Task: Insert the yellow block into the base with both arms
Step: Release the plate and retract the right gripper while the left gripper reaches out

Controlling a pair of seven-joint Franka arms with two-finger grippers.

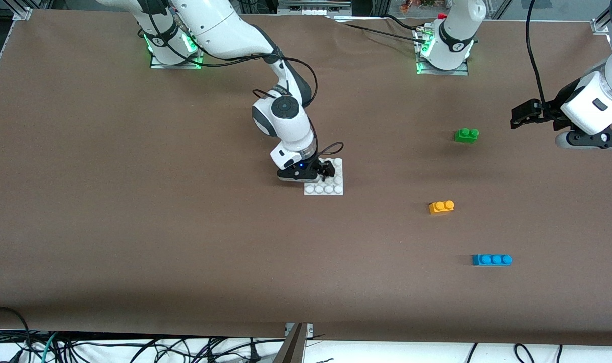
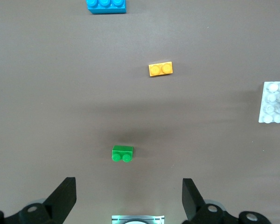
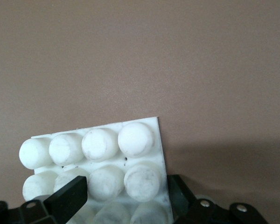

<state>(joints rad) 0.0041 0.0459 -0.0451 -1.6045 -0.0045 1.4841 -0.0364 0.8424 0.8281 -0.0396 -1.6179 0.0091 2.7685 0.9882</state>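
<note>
the right arm reaches down to the middle of the table, and the right gripper (image 1: 327, 170) sits low on the base (image 1: 331, 189). its body hides the rows of studs farthest from the front camera. in the right wrist view the fingers (image 3: 65, 198) stand on either side of the base (image 3: 107, 158), one by its edge and one among the studs. whether they clench the plate or merely straddle it is hard to make out, so i cannot tell its grip.

the yellow block (image 1: 441, 206) lies free on the table, well apart from the base toward the left arm's end, between the green brick (image 1: 466, 134) and the blue brick (image 1: 491, 259), the blue one nearest the front camera.

the left gripper (image 1: 518, 120) waits in the air over that end, partly cut off at the frame edge, its fingers (image 2: 60, 198) spread wide and empty.
</note>
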